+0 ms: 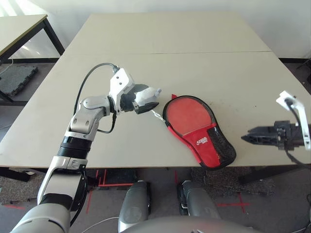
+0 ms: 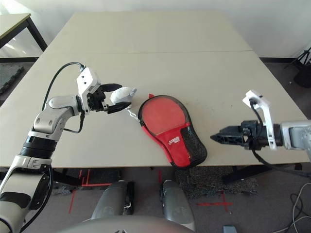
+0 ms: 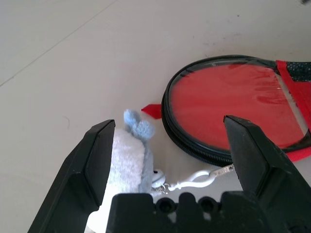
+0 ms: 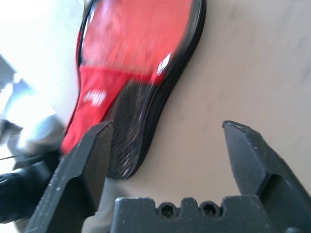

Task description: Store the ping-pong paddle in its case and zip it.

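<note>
My left pincer (image 1: 146, 100) is spread wide with the plush charm (image 3: 130, 160) against one finger, I think to keep its cord taut and steady the case (image 1: 197, 130) for zipping. The case lies by the table's (image 1: 233, 77) near edge, paddle (image 1: 187, 114) face showing inside, round end toward the far-left, mesh end overhanging. My right pincer (image 2: 215, 137), spread and empty, hovers off the near-right edge.

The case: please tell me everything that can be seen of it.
The case is a paddle-shaped red fabric cover with a black zipper rim, a small white logo and black mesh at the narrow end. It lies flat near the table's front edge, round end away from the robot. A white cord clipped at its rim runs to a grey-blue plush lump.
</note>
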`<state>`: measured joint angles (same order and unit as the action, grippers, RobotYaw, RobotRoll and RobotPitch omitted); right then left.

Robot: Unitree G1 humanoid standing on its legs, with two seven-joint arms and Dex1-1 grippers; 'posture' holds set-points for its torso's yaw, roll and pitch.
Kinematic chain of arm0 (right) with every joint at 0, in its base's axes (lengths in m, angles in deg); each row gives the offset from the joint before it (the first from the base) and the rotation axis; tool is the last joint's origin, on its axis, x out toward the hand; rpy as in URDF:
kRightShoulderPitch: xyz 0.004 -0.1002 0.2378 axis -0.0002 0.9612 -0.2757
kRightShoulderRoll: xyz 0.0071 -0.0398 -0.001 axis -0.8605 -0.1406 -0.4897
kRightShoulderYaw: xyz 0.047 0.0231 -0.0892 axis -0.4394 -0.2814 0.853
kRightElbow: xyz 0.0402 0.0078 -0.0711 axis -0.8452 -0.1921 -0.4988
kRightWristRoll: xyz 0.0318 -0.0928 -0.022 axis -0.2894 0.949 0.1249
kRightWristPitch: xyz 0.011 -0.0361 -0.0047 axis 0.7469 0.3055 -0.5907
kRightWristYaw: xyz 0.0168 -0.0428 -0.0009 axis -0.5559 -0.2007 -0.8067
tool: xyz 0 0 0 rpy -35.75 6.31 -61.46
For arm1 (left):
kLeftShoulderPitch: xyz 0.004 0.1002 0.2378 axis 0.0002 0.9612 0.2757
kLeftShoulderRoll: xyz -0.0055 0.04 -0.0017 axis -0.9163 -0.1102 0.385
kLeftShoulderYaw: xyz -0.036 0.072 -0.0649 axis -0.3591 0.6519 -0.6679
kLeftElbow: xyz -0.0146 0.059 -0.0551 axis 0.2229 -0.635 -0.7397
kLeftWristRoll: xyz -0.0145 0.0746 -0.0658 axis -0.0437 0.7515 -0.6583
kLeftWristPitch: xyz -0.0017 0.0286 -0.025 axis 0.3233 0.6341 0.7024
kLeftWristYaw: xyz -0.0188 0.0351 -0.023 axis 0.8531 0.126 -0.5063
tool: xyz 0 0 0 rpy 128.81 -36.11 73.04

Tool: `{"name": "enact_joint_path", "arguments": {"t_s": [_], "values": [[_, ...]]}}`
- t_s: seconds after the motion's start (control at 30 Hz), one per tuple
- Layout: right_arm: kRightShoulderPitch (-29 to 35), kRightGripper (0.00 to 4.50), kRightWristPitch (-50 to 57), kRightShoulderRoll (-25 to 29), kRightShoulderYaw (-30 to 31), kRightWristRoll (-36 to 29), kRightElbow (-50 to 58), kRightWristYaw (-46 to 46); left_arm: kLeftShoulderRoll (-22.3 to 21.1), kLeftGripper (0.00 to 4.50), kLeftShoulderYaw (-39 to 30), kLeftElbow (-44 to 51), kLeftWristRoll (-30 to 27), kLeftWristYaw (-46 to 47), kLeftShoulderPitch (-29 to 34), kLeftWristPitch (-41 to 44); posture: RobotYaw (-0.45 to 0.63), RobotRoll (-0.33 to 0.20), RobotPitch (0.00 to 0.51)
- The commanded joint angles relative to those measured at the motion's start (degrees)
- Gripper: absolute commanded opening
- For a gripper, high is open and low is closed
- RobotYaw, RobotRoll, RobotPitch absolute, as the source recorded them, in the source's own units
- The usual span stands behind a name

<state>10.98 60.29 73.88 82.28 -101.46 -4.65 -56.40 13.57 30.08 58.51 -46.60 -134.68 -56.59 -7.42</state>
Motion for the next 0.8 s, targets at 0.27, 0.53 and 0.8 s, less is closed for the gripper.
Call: {"name": "enact_joint_path", "arguments": {"t_s": [0.27, 0.53, 0.8], "values": [[-7.8, 4.48, -11.9, -13.6, 9.4, 9.9, -0.2, 5.3, -1.0, 4.50, -0.6, 0.1, 0.4, 0.1, 0.1, 0.4, 0.06, 0.000, 0.086], [-10.7, 4.48, -16.7, -21.1, 14.0, 17.5, -5.1, 9.5, -1.7, 4.50, -1.0, 0.0, 0.5, 0.4, 0.1, 0.8, 0.07, 0.000, 0.080], [-11.0, 4.48, -19.2, -25.5, 15.3, 20.5, -9.2, 10.0, -2.0, 4.50, -0.9, 0.3, 0.5, 0.4, 0.1, 0.9, 0.09, 0.000, 0.078]]}}
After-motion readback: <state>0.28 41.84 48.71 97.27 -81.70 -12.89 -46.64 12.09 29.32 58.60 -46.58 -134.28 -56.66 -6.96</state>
